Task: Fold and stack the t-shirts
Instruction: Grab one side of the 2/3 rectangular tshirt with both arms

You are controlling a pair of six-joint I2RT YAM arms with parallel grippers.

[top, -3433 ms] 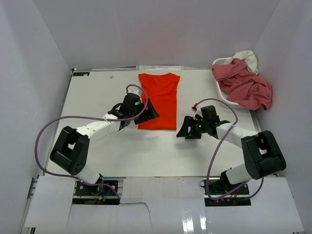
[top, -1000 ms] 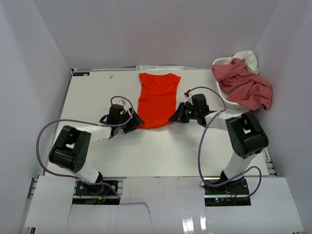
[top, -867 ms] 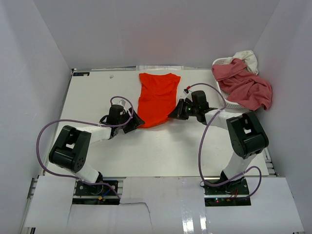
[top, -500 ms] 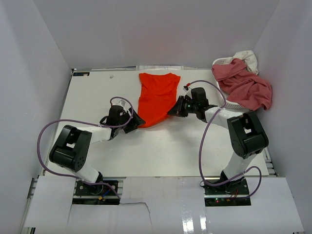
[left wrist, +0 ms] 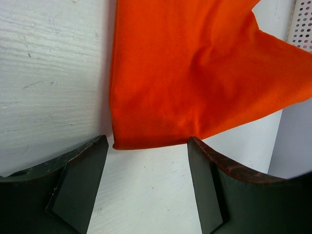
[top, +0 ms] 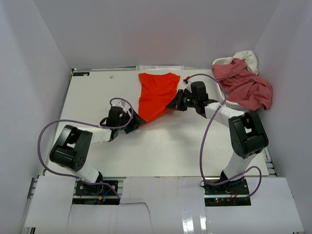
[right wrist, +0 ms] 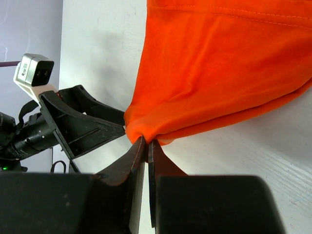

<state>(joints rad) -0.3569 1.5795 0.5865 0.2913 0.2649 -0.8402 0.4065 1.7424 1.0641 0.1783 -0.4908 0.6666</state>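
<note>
Three t-shirts are counted: one orange-red shirt on the table, and one pink shirt and one cream shirt. Both of these are heaped in the single white basket at the far right and draped over its rim. Two grippers are seen. The right gripper is placed at the orange-red shirt's near right corner. Only the right wrist view settles its grip: the fingertips are pinched together on a bunched fold of the cloth. The left gripper is placed at the near left corner. In the left wrist view its fingers are spread wide, with the hem lying between the tips, unclamped.
</note>
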